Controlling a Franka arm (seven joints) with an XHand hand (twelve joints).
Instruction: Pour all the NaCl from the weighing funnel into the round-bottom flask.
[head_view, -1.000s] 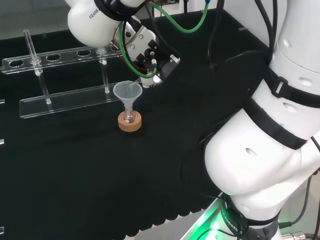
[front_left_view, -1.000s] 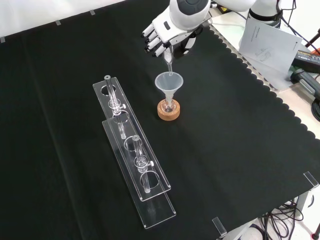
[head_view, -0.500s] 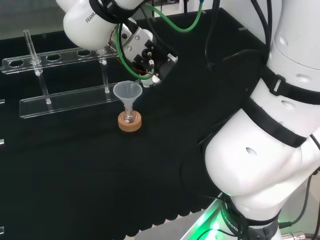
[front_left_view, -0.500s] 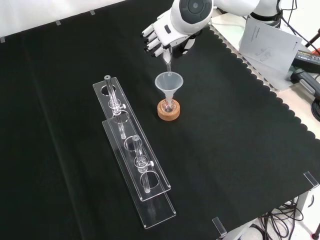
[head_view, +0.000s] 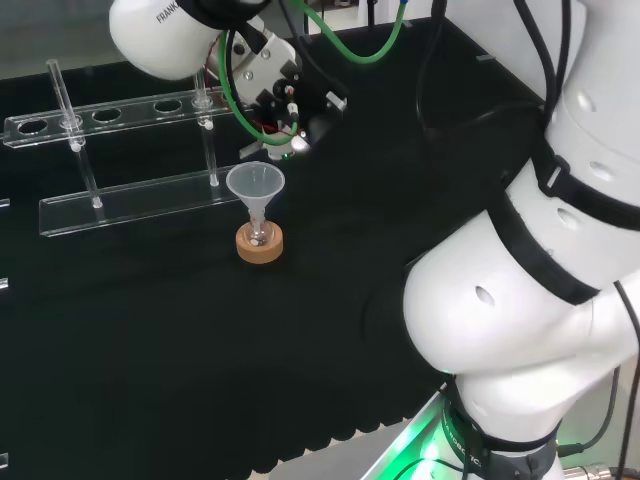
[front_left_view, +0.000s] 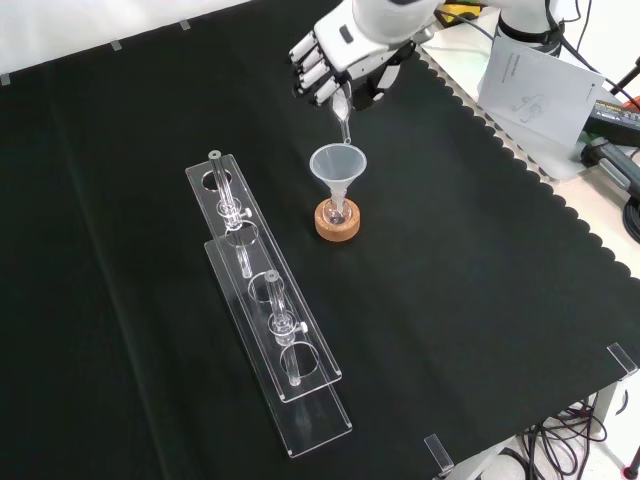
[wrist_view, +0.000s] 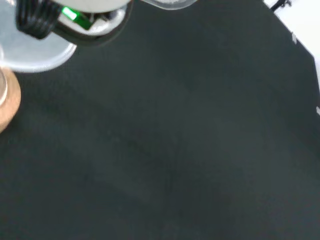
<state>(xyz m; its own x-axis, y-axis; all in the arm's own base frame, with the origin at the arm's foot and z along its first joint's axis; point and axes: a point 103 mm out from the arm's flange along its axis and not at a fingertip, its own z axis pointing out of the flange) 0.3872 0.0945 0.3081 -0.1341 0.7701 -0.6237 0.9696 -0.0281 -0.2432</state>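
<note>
A small round-bottom flask (front_left_view: 337, 209) sits in a cork ring (front_left_view: 337, 223) near the cloth's middle, with a clear plastic funnel (front_left_view: 338, 164) in its neck. In the front view my hand (front_left_view: 343, 52) hangs just beyond it, fingers curled round the clear weighing funnel (front_left_view: 343, 112). Its narrow spout points down and ends slightly above the funnel's mouth. The head view has the hand (head_view: 278, 92) up and right of the funnel (head_view: 255, 186) and cork ring (head_view: 259, 244). In the wrist view the cork ring (wrist_view: 7, 103) shows at the edge. I cannot tell what the flask holds.
One long clear two-tier rack with upright rods lies left of the flask in the front view, and behind it in the head view (head_view: 120, 200). Papers (front_left_view: 535, 85) lie past the cloth's scalloped edge. The arm's white links (head_view: 520, 300) stand at the head view's right.
The hand has lifted and drawn back with the weighing funnel. Its spout, earlier dipped into the plastic funnel's mouth, now hangs just above the rim. Flask and funnel have not moved.
</note>
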